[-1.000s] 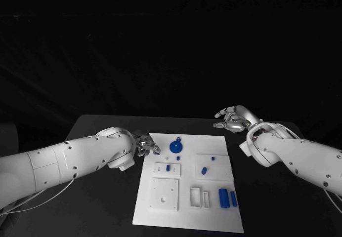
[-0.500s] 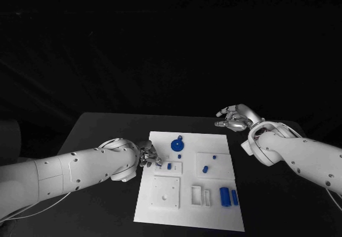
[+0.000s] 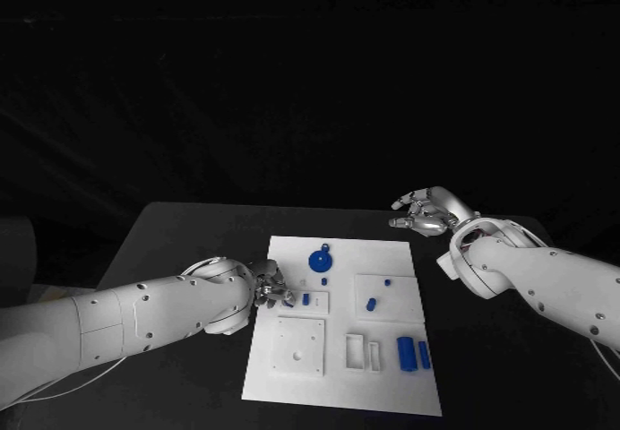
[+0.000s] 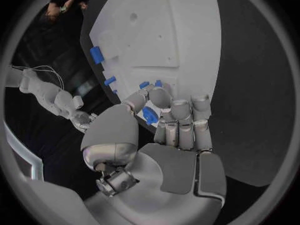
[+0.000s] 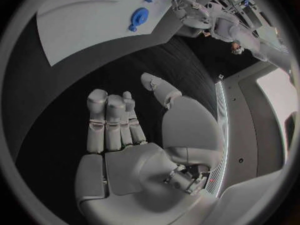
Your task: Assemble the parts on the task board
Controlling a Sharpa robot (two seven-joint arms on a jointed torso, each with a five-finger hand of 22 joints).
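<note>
So the left hand [image 3: 268, 285] is sitting right at the left edge of the white board [image 3: 388, 394], fingers curled in and pinching a small blue piece [image 4: 150, 116] between thumb and fingers; the left wrist view shows that pretty clearly. The right hand [image 3: 424, 213] is off past the board's far right corner, over the black table [image 3: 193, 233], holding nothing, fingers loosely apart.

On the board itself: a round blue disc [image 3: 321, 262] near the far edge, a small blue peg [image 3: 306, 301] just beside the left hand, another blue bit [image 3: 371, 305] on the raised square toward the right edge, and two blue bars [image 3: 414, 355] standing side by side near the right edge, closer to the near end.
</note>
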